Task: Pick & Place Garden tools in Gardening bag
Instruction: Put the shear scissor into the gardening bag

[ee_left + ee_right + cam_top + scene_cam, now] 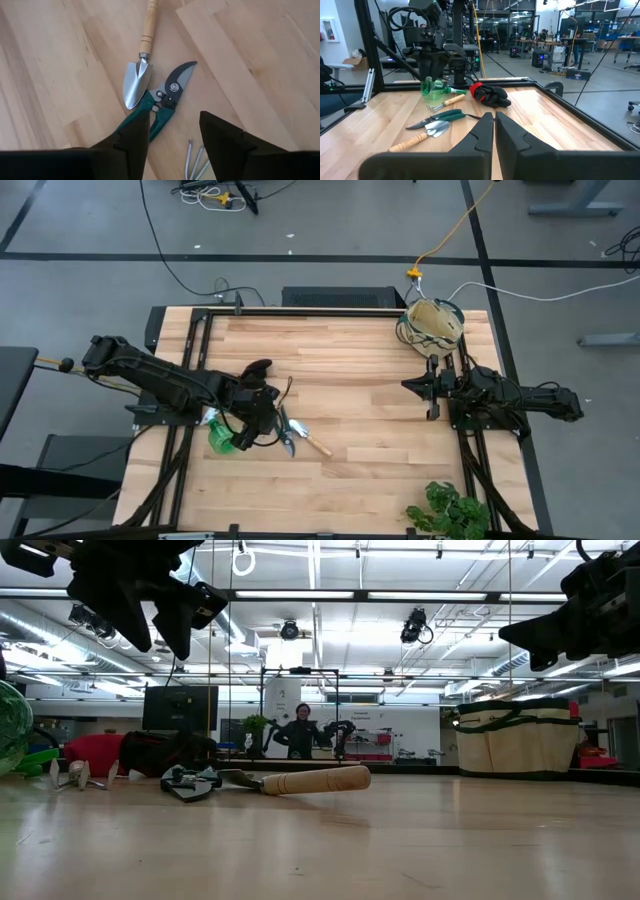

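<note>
The light wooden plank tabletop (360, 380) is carrying all of the task items. The rounded beige fabric gardening bag with its darker rim (434, 320) is sitting at the far right corner of the tabletop. No tool can be seen in it from the views available, so the judgement is that the task is at an early stage.

The left arm is reaching over the cluster of tools on the left half of the tabletop, well apart from the bag. The left end effector (174, 135) is hovering above the green-handled pruning shears with dark blades (167, 97), its two dark fingers spread apart and gripping nothing. One finger is sitting over the green handles; contact cannot be confirmed.

The right end effector (494, 130) is waiting just in front of the bag with its fingers pressed together and empty.

Remaining tools, largest first:
- The translucent green spray bottle (434, 86) is lying beside the left arm.
- The red-and-black glove (490, 95) is lying nearby.
- The wooden-handled silver trowel (140, 70) is lying with its blade touching the shears.
- The mini rake with wire tines (196, 159) is lying just beside the shears.

The step in hand is judged to be the pick approach. The next move calls for descending, centring the shears' handles between the fingers, and closing without catching the trowel blade.
</note>
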Action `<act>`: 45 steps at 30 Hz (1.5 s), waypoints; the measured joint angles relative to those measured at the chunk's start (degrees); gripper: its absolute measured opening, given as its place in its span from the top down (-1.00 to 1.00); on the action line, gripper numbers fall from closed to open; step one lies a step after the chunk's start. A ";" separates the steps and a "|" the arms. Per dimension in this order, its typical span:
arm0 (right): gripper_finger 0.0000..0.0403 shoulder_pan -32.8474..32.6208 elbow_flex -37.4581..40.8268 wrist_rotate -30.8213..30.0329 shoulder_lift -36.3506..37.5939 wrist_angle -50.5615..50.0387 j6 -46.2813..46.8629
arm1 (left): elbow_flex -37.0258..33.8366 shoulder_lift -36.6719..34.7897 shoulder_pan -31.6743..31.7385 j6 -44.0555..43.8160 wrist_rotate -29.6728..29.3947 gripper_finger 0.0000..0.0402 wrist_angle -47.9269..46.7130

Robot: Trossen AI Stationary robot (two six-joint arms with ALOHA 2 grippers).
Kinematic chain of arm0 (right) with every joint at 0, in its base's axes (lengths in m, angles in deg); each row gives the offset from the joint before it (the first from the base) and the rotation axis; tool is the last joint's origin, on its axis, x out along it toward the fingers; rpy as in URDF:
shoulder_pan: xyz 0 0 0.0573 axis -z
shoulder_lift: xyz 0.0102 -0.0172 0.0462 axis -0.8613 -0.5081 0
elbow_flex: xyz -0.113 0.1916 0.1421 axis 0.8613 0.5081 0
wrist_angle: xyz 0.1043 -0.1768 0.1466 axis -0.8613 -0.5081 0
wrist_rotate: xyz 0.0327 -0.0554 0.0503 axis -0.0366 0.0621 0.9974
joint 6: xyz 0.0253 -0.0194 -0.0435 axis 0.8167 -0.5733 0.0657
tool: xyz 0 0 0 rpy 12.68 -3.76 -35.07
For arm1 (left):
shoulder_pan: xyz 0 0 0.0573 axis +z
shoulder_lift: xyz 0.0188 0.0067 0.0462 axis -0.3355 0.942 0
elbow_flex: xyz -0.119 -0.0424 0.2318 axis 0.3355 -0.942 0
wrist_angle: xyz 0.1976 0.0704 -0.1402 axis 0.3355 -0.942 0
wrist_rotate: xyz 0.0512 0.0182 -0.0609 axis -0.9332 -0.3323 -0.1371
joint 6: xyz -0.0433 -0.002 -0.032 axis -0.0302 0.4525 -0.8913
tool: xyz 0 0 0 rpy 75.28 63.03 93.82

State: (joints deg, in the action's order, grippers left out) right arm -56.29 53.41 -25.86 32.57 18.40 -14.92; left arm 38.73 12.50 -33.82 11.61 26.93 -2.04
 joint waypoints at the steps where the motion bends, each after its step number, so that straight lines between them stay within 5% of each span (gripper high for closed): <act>1: 0.90 -0.01 0.00 0.00 0.00 0.00 0.00 | 0.00 0.00 0.02 0.13 0.00 0.09 -0.01; 30: 0.90 -0.01 0.00 0.01 0.00 0.00 0.00 | -4.31 0.12 8.15 21.28 -2.07 0.12 0.23; 45: 0.90 -0.01 0.00 0.02 0.00 0.02 0.00 | -4.31 10.61 9.11 26.71 1.58 0.12 0.63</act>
State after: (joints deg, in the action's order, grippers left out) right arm -56.31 53.41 -25.84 32.57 18.42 -14.92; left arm 34.43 23.11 -24.71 38.32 28.51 -1.41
